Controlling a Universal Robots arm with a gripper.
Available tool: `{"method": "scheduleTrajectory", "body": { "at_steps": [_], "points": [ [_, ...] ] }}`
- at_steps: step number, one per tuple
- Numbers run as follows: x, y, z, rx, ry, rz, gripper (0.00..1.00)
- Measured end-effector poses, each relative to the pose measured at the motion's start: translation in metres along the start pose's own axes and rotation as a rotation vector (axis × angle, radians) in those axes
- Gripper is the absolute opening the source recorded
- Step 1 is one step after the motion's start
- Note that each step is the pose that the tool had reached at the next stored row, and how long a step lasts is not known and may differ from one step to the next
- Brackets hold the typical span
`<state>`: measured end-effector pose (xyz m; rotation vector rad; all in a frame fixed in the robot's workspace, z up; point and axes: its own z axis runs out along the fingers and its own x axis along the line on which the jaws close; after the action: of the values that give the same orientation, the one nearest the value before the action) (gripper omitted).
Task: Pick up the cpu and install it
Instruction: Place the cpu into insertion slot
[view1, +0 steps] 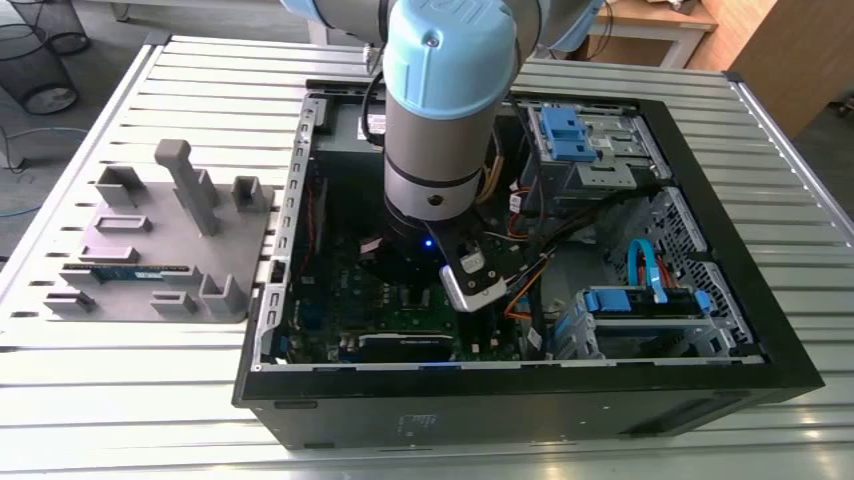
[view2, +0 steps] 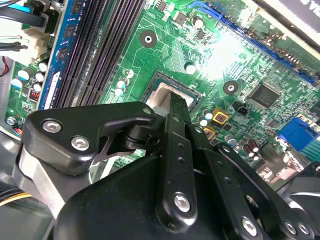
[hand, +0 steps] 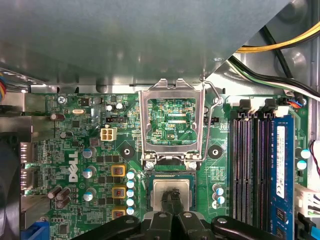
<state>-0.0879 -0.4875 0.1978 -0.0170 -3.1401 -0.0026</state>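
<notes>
Cpu (hand: 159, 194) lies flat in open socket (hand: 172, 175) on motherboard (hand: 80, 150), load frame (hand: 145, 125) hinged up just beside. Gripper (hand: 171, 196) fingers pinched together, tips on its lid, not clasping it. Prob. light, stiff, slick-topped, w/ fragile contacts; hold by opposite edges.

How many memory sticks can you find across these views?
2: one memory stick lies on the grey fixture plate; another is seated on the motherboard. Others may be hidden.
</notes>
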Motion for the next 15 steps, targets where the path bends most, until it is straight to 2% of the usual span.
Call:
{"method": "scheduleTrajectory", "body": {
  "at_steps": [2,5,10,13,15],
  "points": [
    [0.0,0.0,0.0003,-0.0001,-0.0001,0.0,0.11],
    [0.0001,-0.0001,0.004,0.001,0.0005,0.0,0.11],
    [0.0,0.0,0.0048,0.0001,0.0,0.0,0.11],
    [0.0,0.0001,0.0038,-0.0007,-0.0004,0.0,0.11],
    [0.0,0.0001,0.0004,-0.0005,-0.0003,0.0,0.11]
  ]
}}
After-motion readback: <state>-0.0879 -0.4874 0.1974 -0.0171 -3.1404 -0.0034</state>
